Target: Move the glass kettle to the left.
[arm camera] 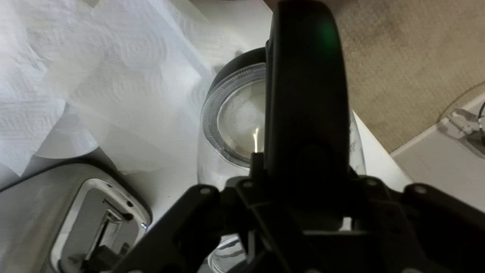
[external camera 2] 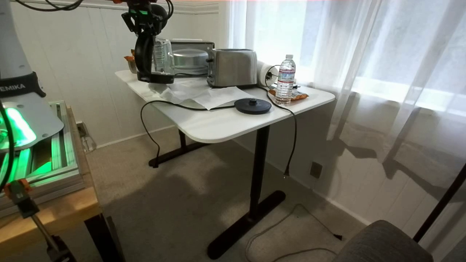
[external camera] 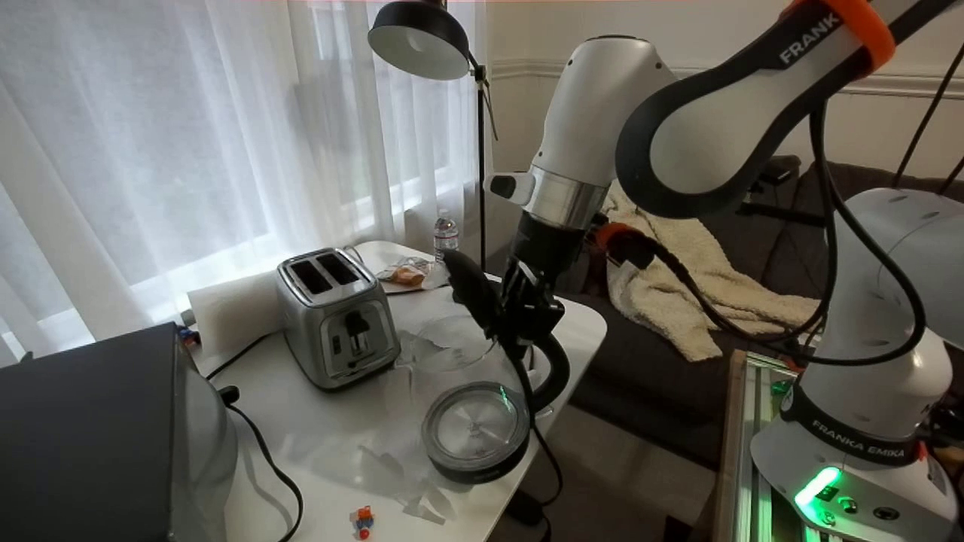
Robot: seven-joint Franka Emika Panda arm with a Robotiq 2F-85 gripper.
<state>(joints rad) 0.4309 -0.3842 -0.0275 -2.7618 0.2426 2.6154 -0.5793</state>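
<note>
And here we're in the carry, I'd judge, perhaps near its end: the glass kettle (external camera: 476,421) is off the round black stand (external camera 2: 252,106), which sits just in from one end edge of the worktop (external camera 2: 198,125), between its two corners, while the kettle is well apart, out along the robot-side edge. If left means the robot's own left, the goal lies toward the opposite end edge, where the dark boxy appliance (external camera: 90,421) stands; how far counts as enough, the task doesn't say. Next, by my reckoning, comes a short shift that way or a gentle lowering, foot (external camera: 482,473) flat, a shade farther in from that robot-side edge, since the foot hugs the drop, and only then a release. Is it down on the top? From where I stand, can't tell! Now, the grip: the gripper (external camera: 521,330) has narrow jaws, clamped, as I read it, on the upper part of the black handle (external camera 2: 141,60), and the kettle sits below them, handle toward the robot-side edge, glass body (external camera 2: 165,54) toward the window-side edge and the toaster (external camera: 339,324), foot lowest of all. In the wrist view a broad black shape (arm camera: 307,91), probably the handle, masks the fingertips, so the exact contact is hidden; but in both exterior views the handle runs right up to the jaws, no gap that I can spot.
</note>
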